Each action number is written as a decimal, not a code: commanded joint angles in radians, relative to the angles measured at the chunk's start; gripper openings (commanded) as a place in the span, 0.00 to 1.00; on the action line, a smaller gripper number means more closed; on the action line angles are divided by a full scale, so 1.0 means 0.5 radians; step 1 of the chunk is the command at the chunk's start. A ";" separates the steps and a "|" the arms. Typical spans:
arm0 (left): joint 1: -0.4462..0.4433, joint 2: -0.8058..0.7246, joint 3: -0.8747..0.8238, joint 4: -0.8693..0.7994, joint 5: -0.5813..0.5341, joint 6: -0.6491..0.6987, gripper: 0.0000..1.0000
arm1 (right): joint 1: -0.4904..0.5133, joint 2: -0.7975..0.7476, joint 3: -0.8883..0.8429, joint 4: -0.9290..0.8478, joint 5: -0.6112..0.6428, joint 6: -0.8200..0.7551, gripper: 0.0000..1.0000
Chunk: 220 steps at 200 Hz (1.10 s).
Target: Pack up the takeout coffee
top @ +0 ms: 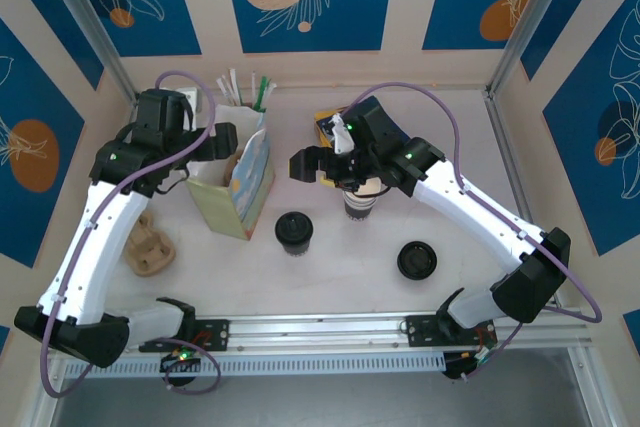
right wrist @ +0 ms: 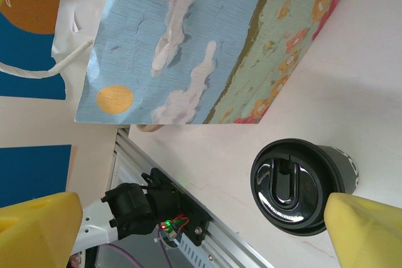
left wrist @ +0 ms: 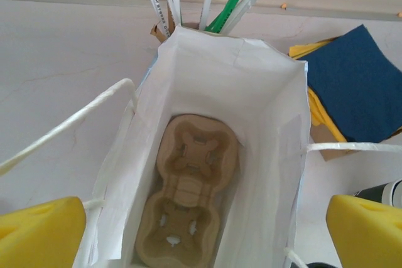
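Top view: the takeout coffee (top: pixel 294 231) stands on the counter (top: pixel 350 287), at 4 o'clock from the paper bag (top: pixel 243 187). Left wrist: my left pincer (left wrist: pixel 201 243) is spread wide over the bag's mouth, with a cup carrier (left wrist: pixel 188 205) lying inside. Right wrist: my right pincer (right wrist: pixel 201 236) is wide open too, gripping nothing, and the coffee sits near its 3 o'clock pad.

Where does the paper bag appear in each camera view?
Top external: paper bag stands left of centre, takeout coffee just right of it.
Left wrist: bag seen from above, mouth open, cup carrier inside.
Right wrist: bag's painted side across the top, the coffee below.
Shared landmark: the coffee's black lid, in top external and right wrist.
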 commanded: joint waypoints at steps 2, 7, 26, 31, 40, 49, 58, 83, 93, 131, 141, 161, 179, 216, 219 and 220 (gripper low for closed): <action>0.005 -0.026 0.084 -0.113 -0.010 -0.003 1.00 | 0.020 0.001 0.024 0.014 0.031 0.019 0.99; 0.003 -0.024 0.092 -0.121 -0.004 -0.003 1.00 | 0.022 0.001 0.027 0.014 0.034 0.020 0.99; 0.005 -0.014 0.128 -0.170 0.018 -0.005 1.00 | 0.027 0.007 0.046 0.001 0.045 0.007 0.99; 0.004 -0.008 0.133 -0.184 0.025 -0.007 1.00 | 0.027 0.011 0.052 0.000 0.047 0.008 0.99; 0.004 0.005 0.157 -0.217 0.041 -0.008 1.00 | 0.030 0.016 0.063 -0.002 0.050 0.005 0.99; 0.004 0.024 0.184 -0.267 0.047 -0.014 1.00 | 0.036 0.019 0.075 -0.006 0.050 -0.001 0.99; 0.004 0.043 0.219 -0.319 0.047 -0.019 1.00 | 0.041 0.027 0.091 -0.012 0.057 -0.007 0.99; 0.005 0.068 0.277 -0.417 0.047 -0.009 1.00 | 0.062 0.058 0.163 -0.038 0.078 -0.031 0.99; 0.005 0.066 0.286 -0.438 0.049 -0.005 1.00 | 0.071 0.080 0.202 -0.049 0.090 -0.040 0.99; 0.005 0.082 0.318 -0.544 0.066 0.020 1.00 | 0.117 0.172 0.363 -0.102 0.135 -0.076 0.99; 0.005 0.078 0.318 -0.562 0.051 0.028 1.00 | 0.131 0.199 0.407 -0.115 0.152 -0.083 0.99; 0.004 0.059 0.315 -0.587 0.042 0.044 1.00 | 0.158 0.244 0.478 -0.130 0.184 -0.086 0.99; 0.005 0.042 0.309 -0.601 0.035 0.051 1.00 | 0.192 0.284 0.537 -0.140 0.217 -0.081 0.99; 0.005 0.005 0.279 -0.603 0.080 0.015 1.00 | 0.254 0.370 0.633 -0.164 0.291 -0.051 0.99; 0.006 0.003 0.274 -0.605 0.081 0.007 1.00 | 0.257 0.375 0.639 -0.165 0.300 -0.048 0.99; 0.005 0.002 0.275 -0.606 0.081 0.005 1.00 | 0.256 0.376 0.640 -0.166 0.302 -0.046 0.99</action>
